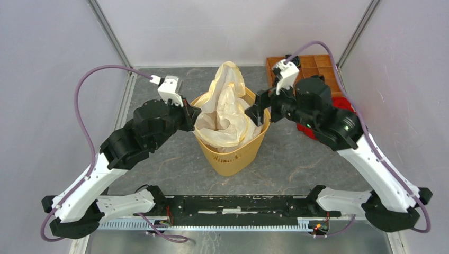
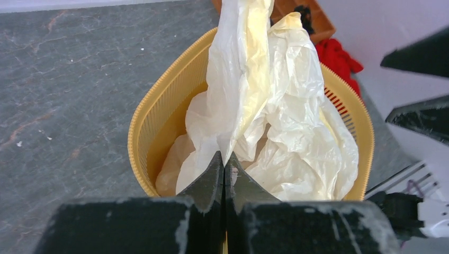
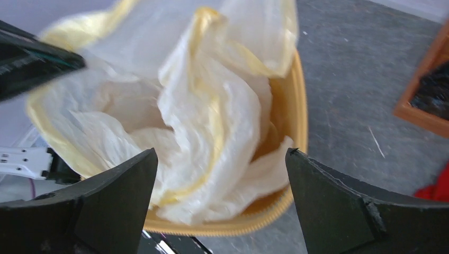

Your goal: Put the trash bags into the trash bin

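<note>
The trash bag (image 1: 225, 114), crinkly cream-white plastic, sits mostly inside the orange-yellow trash bin (image 1: 233, 156) at the table's middle, with a tall fold sticking up above the rim. My left gripper (image 1: 193, 114) is at the bin's left rim. In the left wrist view its jaws (image 2: 225, 157) are pressed together on a fold of the bag (image 2: 286, 116) over the bin (image 2: 159, 100). My right gripper (image 1: 257, 111) is at the bin's right rim. In the right wrist view it (image 3: 221, 153) is wide open and empty above the bag (image 3: 212, 116) and bin rim (image 3: 299, 116).
A flat orange compartment tray (image 1: 312, 66) lies at the back right, with a red cloth (image 1: 347, 103) beside it under my right arm. The cloth also shows in the left wrist view (image 2: 336, 55). Grey enclosure walls stand on both sides and behind.
</note>
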Robot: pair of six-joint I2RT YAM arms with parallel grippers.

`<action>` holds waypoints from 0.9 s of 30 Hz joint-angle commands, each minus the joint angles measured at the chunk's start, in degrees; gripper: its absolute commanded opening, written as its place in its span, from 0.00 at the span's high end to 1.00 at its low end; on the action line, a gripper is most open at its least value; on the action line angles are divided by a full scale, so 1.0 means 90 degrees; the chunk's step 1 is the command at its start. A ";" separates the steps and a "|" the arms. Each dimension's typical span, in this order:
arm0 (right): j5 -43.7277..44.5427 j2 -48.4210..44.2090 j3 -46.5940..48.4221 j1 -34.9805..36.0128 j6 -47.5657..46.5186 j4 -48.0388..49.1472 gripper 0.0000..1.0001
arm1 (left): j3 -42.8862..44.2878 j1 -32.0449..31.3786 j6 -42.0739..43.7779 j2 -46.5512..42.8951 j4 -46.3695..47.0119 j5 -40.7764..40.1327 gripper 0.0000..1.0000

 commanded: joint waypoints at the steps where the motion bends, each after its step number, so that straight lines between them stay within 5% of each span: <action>1: 0.0944 -0.0430 -0.0730 0.0015 0.0183 -0.0679 0.03 | -0.0173 -0.0007 -0.0809 -0.0315 0.0654 -0.0296 0.98; 7: 0.1538 -0.0462 -0.1428 0.0005 0.0585 -0.0334 0.17 | -0.0910 -0.0007 -0.1145 -0.0826 0.1359 -0.0184 0.98; 14: 0.2203 -0.0216 -0.1950 0.0007 0.0413 0.0638 0.50 | -0.1758 -0.0007 -0.1910 -0.1629 0.2108 -0.0417 0.98; 22: 0.2227 0.0474 -0.1815 -0.0052 -0.1009 0.2148 0.97 | -0.1919 -0.0007 -0.2233 -0.1841 0.2162 -0.1013 0.98; 27: 0.1949 0.1167 -0.1332 -0.0159 -0.1940 0.2858 1.00 | -0.1951 -0.0007 -0.2403 -0.1885 0.2172 -0.0939 0.98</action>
